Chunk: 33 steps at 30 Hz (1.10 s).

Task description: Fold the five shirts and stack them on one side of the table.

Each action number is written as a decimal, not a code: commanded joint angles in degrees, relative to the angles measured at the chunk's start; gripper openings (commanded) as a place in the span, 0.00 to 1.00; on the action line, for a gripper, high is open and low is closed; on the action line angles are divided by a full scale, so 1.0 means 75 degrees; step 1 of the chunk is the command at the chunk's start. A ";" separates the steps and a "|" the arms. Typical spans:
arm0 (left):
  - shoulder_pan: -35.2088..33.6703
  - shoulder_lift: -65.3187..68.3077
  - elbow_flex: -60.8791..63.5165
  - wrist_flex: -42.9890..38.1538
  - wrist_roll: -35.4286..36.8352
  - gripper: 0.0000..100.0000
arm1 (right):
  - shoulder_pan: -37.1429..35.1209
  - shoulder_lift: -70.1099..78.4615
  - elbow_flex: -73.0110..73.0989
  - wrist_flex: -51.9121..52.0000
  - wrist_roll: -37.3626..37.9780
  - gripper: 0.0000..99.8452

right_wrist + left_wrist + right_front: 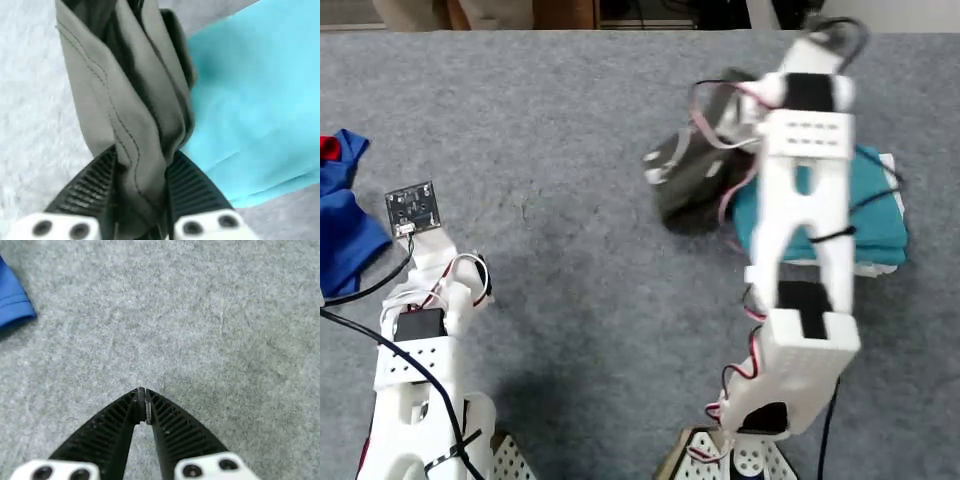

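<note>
Shirts, five seen. Blue shirt (340, 225) lies rumpled at the surface (570, 130) edge near the left claw (141, 407), which is pressed together and empty. Farther off, the right claw (140, 185) pinches a bunched grey shirt (135, 125) just beside the folded teal shirt (250, 110). Stack looks well begun; some folding left.

Robot lab workbench: grey carpeted table (570, 150) with 2 wired arms (800, 250).
</note>
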 commanded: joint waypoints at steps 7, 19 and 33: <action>-0.0070 -0.0158 -0.0035 -0.0082 -0.0059 0.02 | 0.2491 -0.0029 -0.0510 0.0129 0.1278 0.00; -0.0070 -0.0135 -0.0023 -0.0082 -0.0059 0.02 | 0.3382 -0.0088 0.0721 0.0176 0.2133 0.10; -0.2075 -0.0111 -0.3059 0.2356 -0.0047 0.02 | 0.3839 -0.0908 -0.1061 0.1196 0.2086 0.44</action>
